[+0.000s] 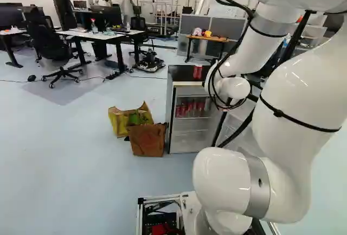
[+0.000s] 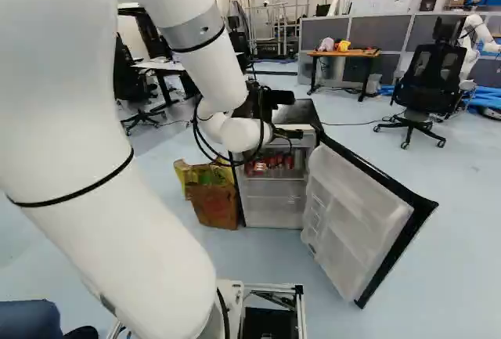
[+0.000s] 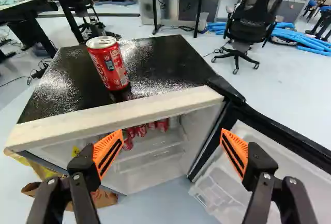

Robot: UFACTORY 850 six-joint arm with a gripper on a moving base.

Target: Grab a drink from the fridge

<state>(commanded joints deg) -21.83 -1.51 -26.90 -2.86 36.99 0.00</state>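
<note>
Gripper (image 3: pixel 171 133) is spread wide with nothing between its fingers; it's up in front of the open fridge (image 3: pixel 155 58), roughly around the front edge of the top by the look of it. The drinks are the red cans (image 3: pixel 140 130) on the upper shelf, ahead of the gripper and lower than it, back under that edge; there's also a lone can (image 3: pixel 109 62) standing upright on the fridge top, ahead and higher, off toward the finger farther from the door (image 2: pixel 356 206); "from the fridge" makes me think the inside ones are the target.

I'd guess the step now is lining up to reach in; drop below the edge first, then go forward, or the fingers could clip the top; the door hangs open beside the other finger, so mind that too.

Handling-wise, a full can should have decent weight but be no strain; thin metal, stiff enough while sealed, maybe slick if it's cold; I'd take it round the middle, pads on opposite sides, firm but no crushing; the neighbours look close, so a sloppy approach might knock one over.
</note>
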